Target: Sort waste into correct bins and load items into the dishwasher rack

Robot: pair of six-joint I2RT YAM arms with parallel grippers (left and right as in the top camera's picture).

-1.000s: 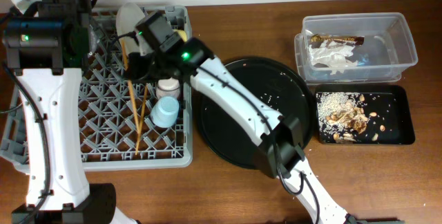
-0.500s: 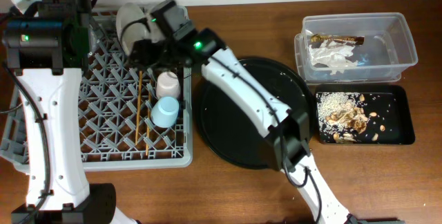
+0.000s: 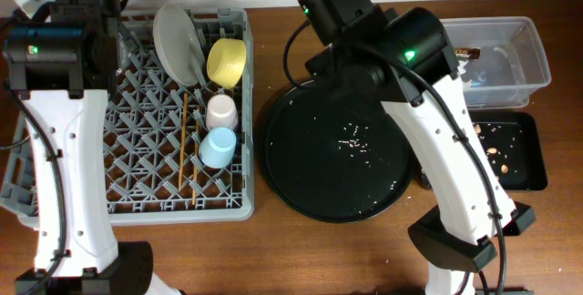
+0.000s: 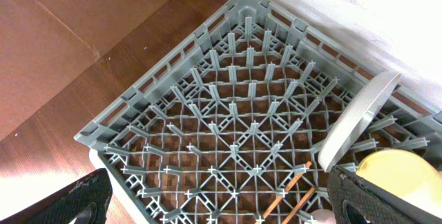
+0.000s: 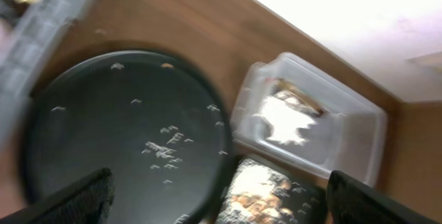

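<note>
The grey dishwasher rack (image 3: 137, 163) holds the pale grey plate (image 3: 178, 42) on edge, the yellow bowl (image 3: 228, 58), a pink cup (image 3: 221, 110), a blue cup (image 3: 217, 147) and two chopsticks (image 3: 187, 140). My left gripper (image 4: 221, 207) hangs open above the rack (image 4: 228, 113), near the plate (image 4: 356, 120) and bowl (image 4: 397, 172). My right gripper (image 5: 221, 207) is open and empty, high over the round tray's edge. Below it the clear tub (image 5: 359, 144) holds white tissue (image 5: 286, 120) and a brown wrapper (image 5: 297, 92). The shallow black tray (image 5: 307, 203) holds food scraps (image 5: 266, 193).
The large round black tray (image 3: 332, 163) lies between rack and bins with rice grains (image 3: 353, 136) scattered on it. My right arm (image 3: 437, 122) crosses above it and hides part of the tub (image 3: 519, 54) and black tray (image 3: 519, 163). A wall runs behind the table.
My right gripper has opened and left a chopstick in the rack. The right arm has swung right, from over the rack to above the round tray and bins. The left arm is still.
</note>
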